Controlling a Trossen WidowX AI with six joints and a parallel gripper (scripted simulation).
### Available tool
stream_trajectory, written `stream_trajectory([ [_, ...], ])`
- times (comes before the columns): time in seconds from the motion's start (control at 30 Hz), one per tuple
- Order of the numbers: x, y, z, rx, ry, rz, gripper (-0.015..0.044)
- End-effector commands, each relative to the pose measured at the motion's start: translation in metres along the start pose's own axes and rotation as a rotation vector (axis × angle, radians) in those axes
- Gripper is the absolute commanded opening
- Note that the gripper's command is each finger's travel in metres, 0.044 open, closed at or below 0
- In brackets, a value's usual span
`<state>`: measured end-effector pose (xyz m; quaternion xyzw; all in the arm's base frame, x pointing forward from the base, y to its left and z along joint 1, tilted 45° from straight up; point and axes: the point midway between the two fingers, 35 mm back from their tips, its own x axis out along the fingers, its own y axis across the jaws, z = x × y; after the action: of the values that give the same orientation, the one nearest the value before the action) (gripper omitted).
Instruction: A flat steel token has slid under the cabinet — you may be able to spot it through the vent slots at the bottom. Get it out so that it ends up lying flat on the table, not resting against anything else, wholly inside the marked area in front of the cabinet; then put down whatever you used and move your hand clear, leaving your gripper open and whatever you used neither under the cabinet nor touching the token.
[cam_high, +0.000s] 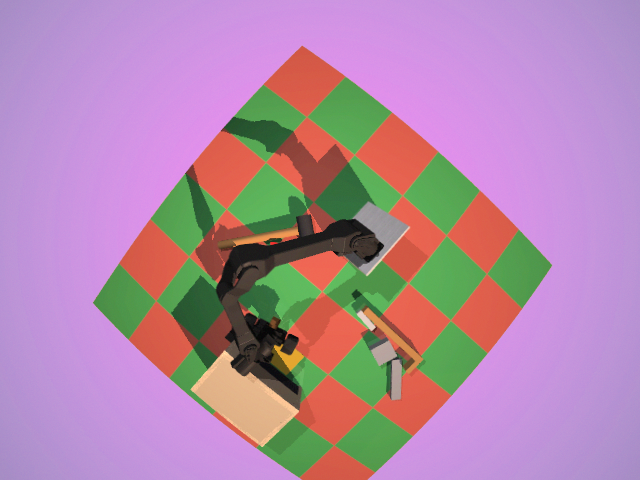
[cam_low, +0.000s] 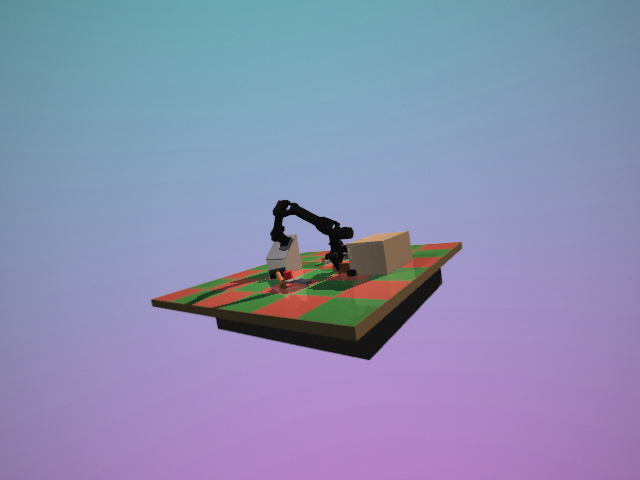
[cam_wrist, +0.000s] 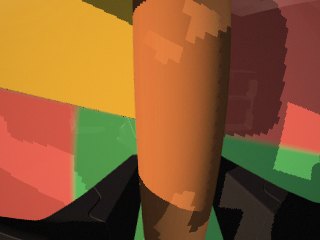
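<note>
The tan cabinet (cam_high: 245, 400) (cam_low: 368, 258) stands near the table's edge, its dark front side beside the yellow marked area (cam_high: 292, 356) (cam_wrist: 60, 55). My gripper (cam_wrist: 174, 163) (cam_low: 338, 266) is low in front of the cabinet, close to the yellow area. It is shut on an orange-brown round handle (cam_wrist: 180, 110) (cam_high: 275, 322), which runs up through the middle of the wrist view. The far end of the held tool is hidden in all views. The steel token is not visible; the arm covers part of the cabinet front in the top view.
A grey sloped block (cam_high: 385, 224) (cam_low: 283, 253) stands by the arm's base. An orange stick (cam_high: 268, 237) lies beyond the arm, near a dark cylinder (cam_high: 305, 225). An orange angled bar (cam_high: 392, 335) lies beside grey blocks (cam_high: 382, 351) (cam_high: 395, 380). A red block (cam_low: 287, 275) shows in the exterior view.
</note>
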<state>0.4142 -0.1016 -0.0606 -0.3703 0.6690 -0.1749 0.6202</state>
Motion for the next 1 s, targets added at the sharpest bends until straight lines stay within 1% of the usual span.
stream_trajectory([
  [0.0, 0.001, 0.01, 0.003, 0.008, -0.009, 0.009, 0.0],
  [0.53, 0.0, 0.024, 0.003, 0.008, -0.009, 0.01, 0.0],
  [0.97, 0.0, 0.025, 0.0, 0.008, -0.009, 0.01, 0.0],
])
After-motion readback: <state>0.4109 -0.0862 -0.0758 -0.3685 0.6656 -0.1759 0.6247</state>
